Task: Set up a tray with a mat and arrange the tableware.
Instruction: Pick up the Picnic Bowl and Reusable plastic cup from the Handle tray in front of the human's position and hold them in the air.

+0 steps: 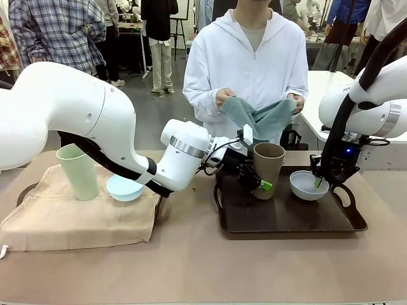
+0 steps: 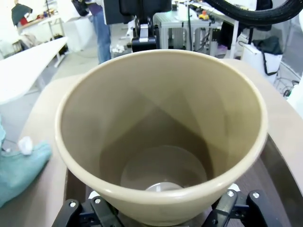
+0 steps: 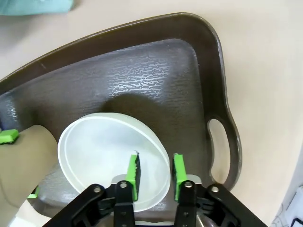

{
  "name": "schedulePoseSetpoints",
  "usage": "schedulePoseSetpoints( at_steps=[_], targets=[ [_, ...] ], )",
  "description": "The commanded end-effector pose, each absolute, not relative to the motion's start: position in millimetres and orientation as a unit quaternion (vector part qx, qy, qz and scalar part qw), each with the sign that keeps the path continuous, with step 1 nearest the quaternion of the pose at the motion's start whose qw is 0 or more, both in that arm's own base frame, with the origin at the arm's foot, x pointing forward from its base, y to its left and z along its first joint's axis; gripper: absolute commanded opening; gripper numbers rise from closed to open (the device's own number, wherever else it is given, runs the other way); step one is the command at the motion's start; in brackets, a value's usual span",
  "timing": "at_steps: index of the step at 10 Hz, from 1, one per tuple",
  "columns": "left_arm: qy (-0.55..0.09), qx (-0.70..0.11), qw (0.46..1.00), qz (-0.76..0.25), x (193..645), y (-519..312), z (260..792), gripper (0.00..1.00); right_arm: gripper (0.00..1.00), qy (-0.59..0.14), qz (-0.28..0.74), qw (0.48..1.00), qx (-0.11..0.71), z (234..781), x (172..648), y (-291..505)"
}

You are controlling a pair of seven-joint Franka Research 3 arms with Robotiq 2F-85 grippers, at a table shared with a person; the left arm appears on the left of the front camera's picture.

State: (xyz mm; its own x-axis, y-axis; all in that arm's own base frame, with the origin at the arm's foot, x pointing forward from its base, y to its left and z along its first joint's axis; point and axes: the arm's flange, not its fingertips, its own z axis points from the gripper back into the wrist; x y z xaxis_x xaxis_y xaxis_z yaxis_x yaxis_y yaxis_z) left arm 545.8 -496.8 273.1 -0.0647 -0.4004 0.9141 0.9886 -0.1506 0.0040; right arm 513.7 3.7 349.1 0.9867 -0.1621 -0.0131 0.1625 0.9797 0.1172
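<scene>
tan-brown cup (image 1: 268,166) clamped in left jaws on tray (image 1: 286,219); right jaws still open around white bowl (image 1: 308,185) rim.

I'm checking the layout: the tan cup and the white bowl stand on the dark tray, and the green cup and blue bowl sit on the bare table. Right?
Not quite. In the front view the green cup and blue bowl sit on a beige mat, not the bare table. The tan cup and white bowl are on the dark tray.

two cups (image 1: 77,170) (image 1: 268,169), two bowls (image 1: 124,188) (image 1: 309,185), two trays (image 1: 287,222), one mat (image 1: 76,216), one teal cloth (image 1: 257,116)
</scene>
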Motion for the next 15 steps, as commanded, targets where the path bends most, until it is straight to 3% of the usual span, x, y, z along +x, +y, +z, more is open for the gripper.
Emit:
schedulePoseSetpoints(
  at_steps=[1,3,4,5,6,7,9,15],
  targets=[
    [-0.375,-0.418,0.533,-0.633,544,-496,275,0.00,0.00,-0.001,-0.074,0.996,0.045,347,518,3],
    [-0.374,-0.416,0.536,-0.632,543,-497,277,0.00,0.00,-0.001,-0.076,0.996,0.044,347,518,3],
    [-0.373,-0.414,0.538,-0.632,543,-497,278,0.26,0.00,-0.001,-0.077,0.996,0.043,347,518,4],
    [-0.371,-0.412,0.542,-0.631,544,-498,278,0.26,0.00,-0.001,-0.081,0.996,0.042,348,518,4],
    [-0.365,-0.411,0.549,-0.630,543,-497,280,0.00,0.00,-0.001,-0.088,0.995,0.050,351,517,3],
    [-0.346,-0.409,0.569,-0.624,538,-493,284,0.30,0.00,0.009,-0.102,0.993,0.055,361,512,3],
    [-0.338,-0.404,0.591,-0.611,518,-473,313,0.30,0.00,0.021,-0.098,0.991,0.092,406,482,3],
    [-0.412,-0.309,0.590,-0.622,428,-444,464,0.30,0.00,-0.040,-0.094,0.993,0.054,558,405,13]
  ],
)
